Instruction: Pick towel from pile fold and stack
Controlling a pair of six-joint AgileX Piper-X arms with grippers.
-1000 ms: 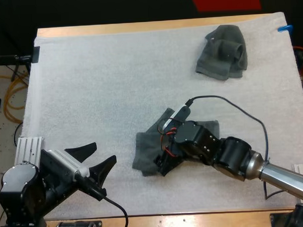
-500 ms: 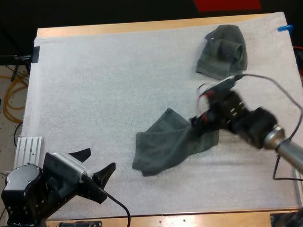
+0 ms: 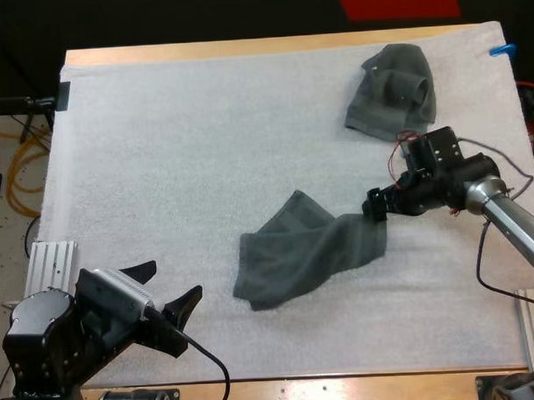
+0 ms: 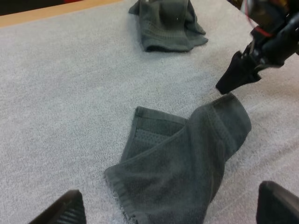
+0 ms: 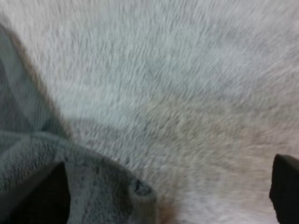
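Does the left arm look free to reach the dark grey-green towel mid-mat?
Probably yes: only white mat lies between the open left gripper and that towel; the right gripper is at its far corner.

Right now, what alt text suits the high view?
A half-spread dark grey-green towel lies on the white mat, the right hand open at its right corner. A crumpled grey-green towel sits far right; the left hand hovers open near left.
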